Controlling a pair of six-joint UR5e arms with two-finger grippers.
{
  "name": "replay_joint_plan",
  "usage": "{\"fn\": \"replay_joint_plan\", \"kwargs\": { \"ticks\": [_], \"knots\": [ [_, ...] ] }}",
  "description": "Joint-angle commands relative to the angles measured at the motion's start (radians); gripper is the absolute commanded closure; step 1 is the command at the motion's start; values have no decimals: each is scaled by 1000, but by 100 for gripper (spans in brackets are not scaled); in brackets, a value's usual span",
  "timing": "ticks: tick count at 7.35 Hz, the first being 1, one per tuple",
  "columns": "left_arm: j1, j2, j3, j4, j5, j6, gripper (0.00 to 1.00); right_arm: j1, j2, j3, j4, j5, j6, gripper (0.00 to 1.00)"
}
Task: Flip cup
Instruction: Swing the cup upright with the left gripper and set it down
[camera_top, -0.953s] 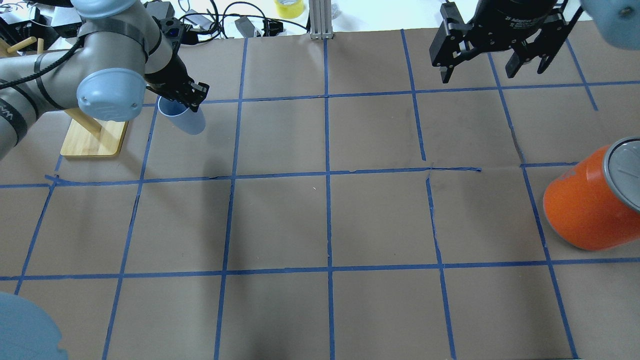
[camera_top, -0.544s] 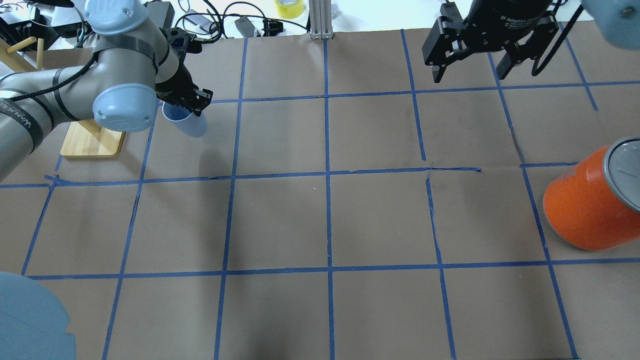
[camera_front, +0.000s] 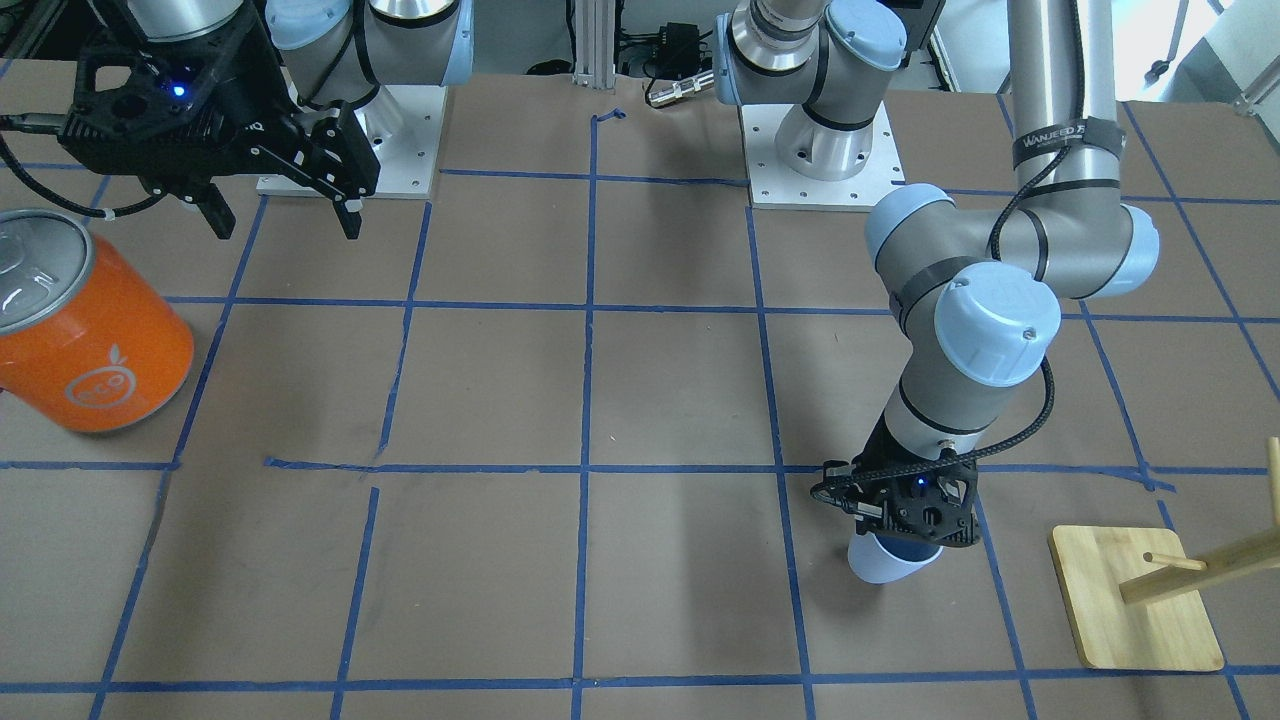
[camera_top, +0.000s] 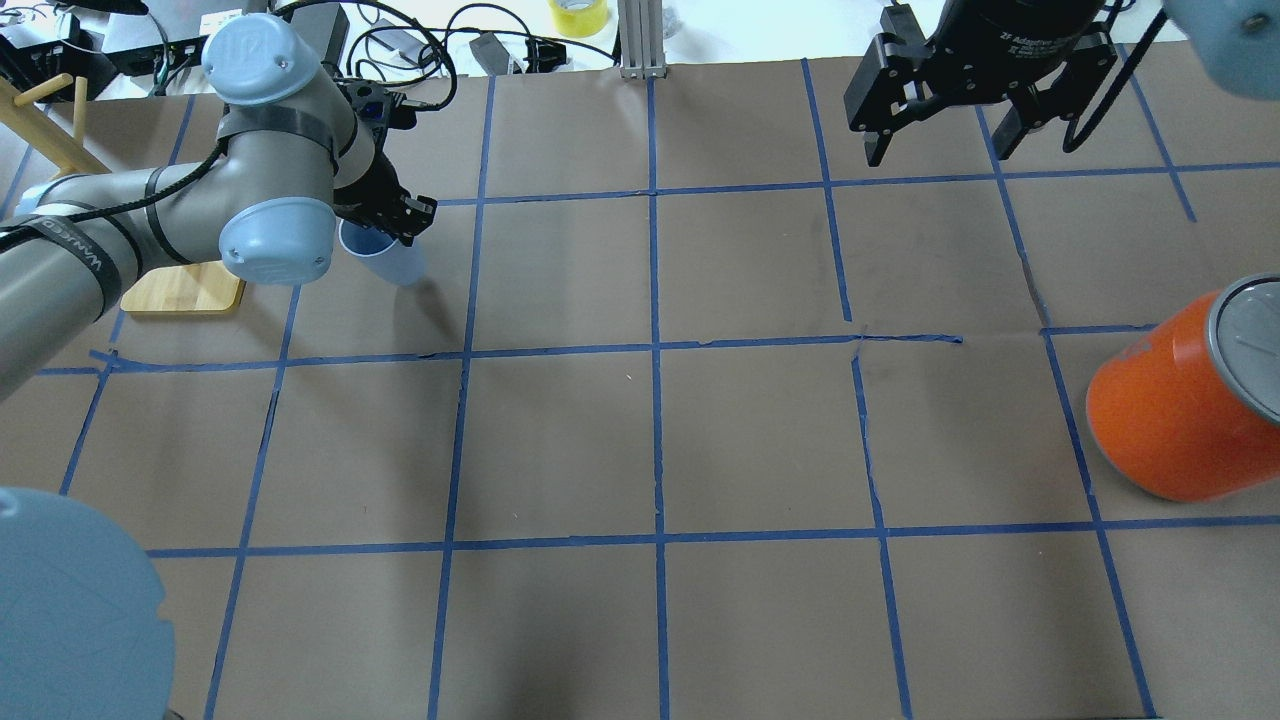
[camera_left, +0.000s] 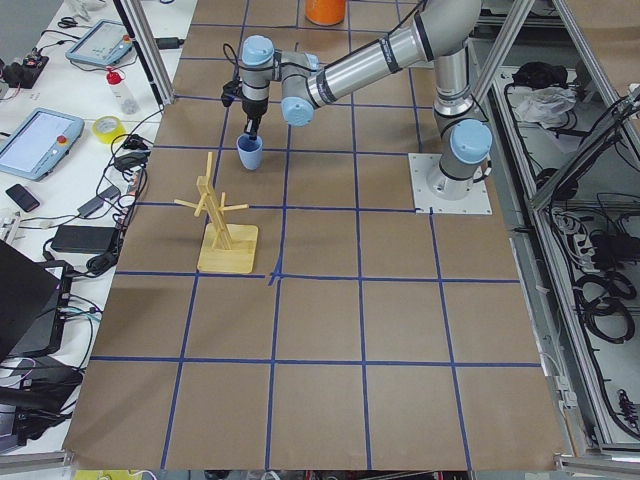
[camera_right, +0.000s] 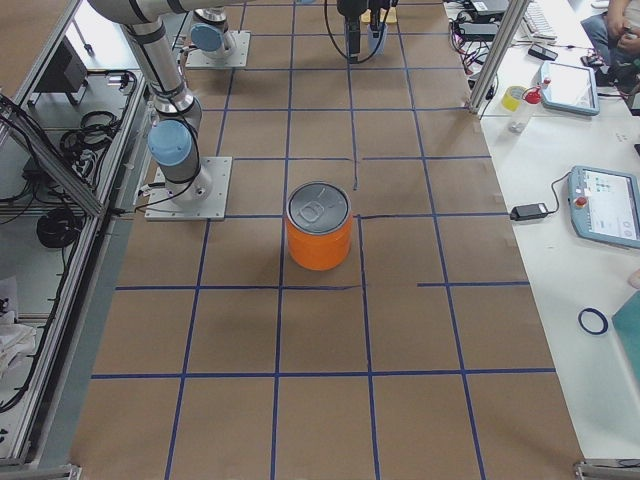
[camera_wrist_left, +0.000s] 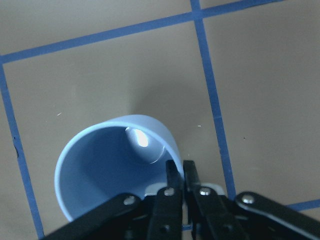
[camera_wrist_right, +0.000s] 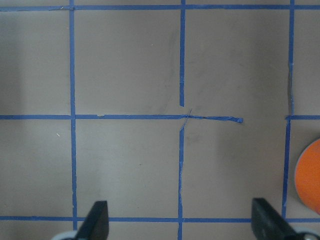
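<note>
Cup (camera_top: 395, 265), tilted near the worktop's far left corner, is pinched by its rim in the left end effector (camera_wrist_left: 178, 172); right end effector (camera_wrist_right: 181, 216) gapes empty. Best: level it, seat base flat, then release.

The broad middle of the table (camera_top: 650, 440) lies open, from the can (camera_top: 1170, 420) at the right edge across to the cup (camera_top: 395, 265) far left. There the left gripper (camera_wrist_left: 179, 172) pinches the cup's rim, with the rack (camera_front: 1135, 600) near on its outer side. The right gripper (camera_top: 940, 140) hangs spread above the far-right squares
</note>
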Motion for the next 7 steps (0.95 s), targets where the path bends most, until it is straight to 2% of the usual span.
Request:
{"fn": "replay_joint_plan", "kwargs": {
  "ticks": [1,2,3,4,5,6,7],
  "knots": [
    [0,-20,-2,15,0,2,100,0,0,0,0,1,1,0],
    [0,-23,0,15,0,4,100,0,0,1,0,-1,1,0],
    [0,-30,0,15,-11,5,88,0,0,2,0,-1,1,0],
    [0,-29,0,16,-12,2,55,0,0,2,0,-1,0,0],
    [0,-18,9,17,-2,4,26,0,0,2,0,-4,0,0],
    [-3,3,20,15,-1,4,21,0,0,2,0,-5,0,0],
    [-14,29,47,1,3,1,12,0,0,2,-2,-2,0,0]
  ]
}}
